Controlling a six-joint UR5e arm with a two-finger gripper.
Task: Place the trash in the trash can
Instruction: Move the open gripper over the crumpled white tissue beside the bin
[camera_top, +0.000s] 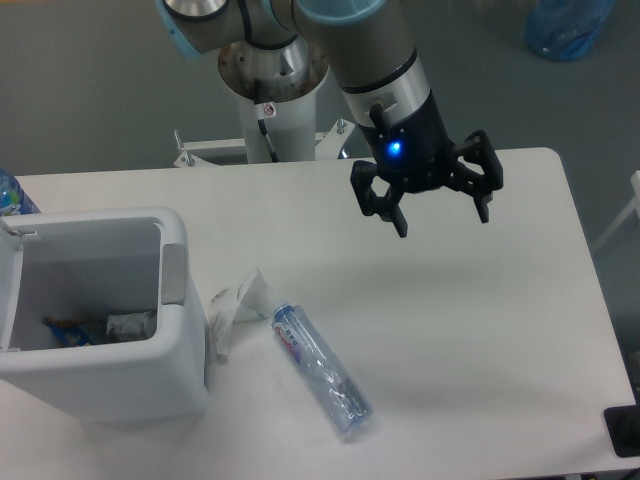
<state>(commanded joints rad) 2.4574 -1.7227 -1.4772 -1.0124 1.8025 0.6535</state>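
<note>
Clear plastic, the bottle (320, 369) is laid on the table (480, 320) beside the paper (236, 306) (both just right of the bin (95, 330)); the gripper (444, 218) is held above, fingers spread, empty.

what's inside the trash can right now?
At the bottom of the trash can lie a few scraps: something dark with blue, and a crumpled greyish piece. The near wall hides the front of the floor. The bottle and paper lie outside on the table.
</note>
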